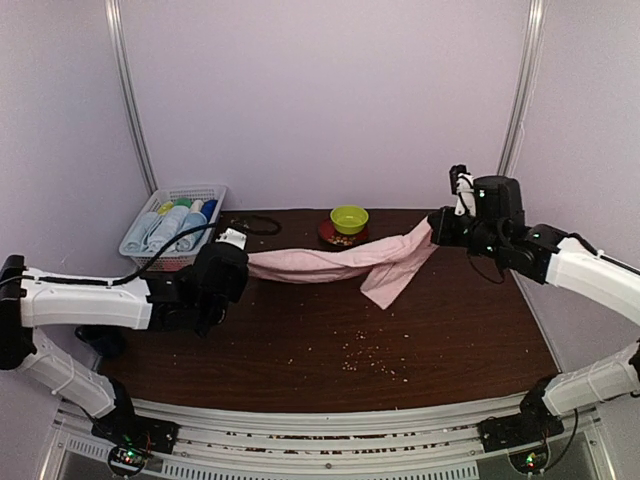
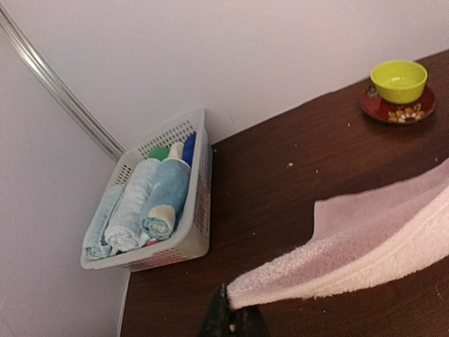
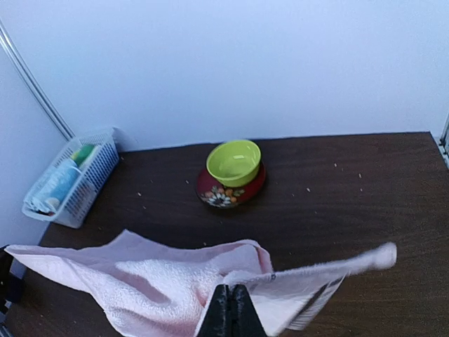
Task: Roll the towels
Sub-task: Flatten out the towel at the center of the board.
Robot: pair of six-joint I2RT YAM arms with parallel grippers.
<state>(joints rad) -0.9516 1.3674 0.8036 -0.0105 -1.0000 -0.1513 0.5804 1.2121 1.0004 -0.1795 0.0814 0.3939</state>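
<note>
A pale pink towel (image 1: 335, 262) hangs stretched above the dark table between my two grippers, sagging in the middle, with a loose flap drooping toward the table on its right half. My left gripper (image 1: 238, 262) is shut on the towel's left corner (image 2: 242, 293). My right gripper (image 1: 436, 228) is shut on the towel's right edge (image 3: 280, 277), with folds of the pink towel (image 3: 151, 284) spread below it. Rolled light blue towels (image 2: 163, 200) lie in the white mesh basket (image 2: 188, 242) at the back left.
A yellow-green bowl (image 1: 349, 218) sits on a red flowered saucer (image 3: 228, 194) at the back middle. The basket (image 1: 152, 258) also holds bottles. My left arm's black cable (image 1: 262, 225) loops in the air near it. Small crumbs (image 1: 370, 357) are scattered over the front of the table.
</note>
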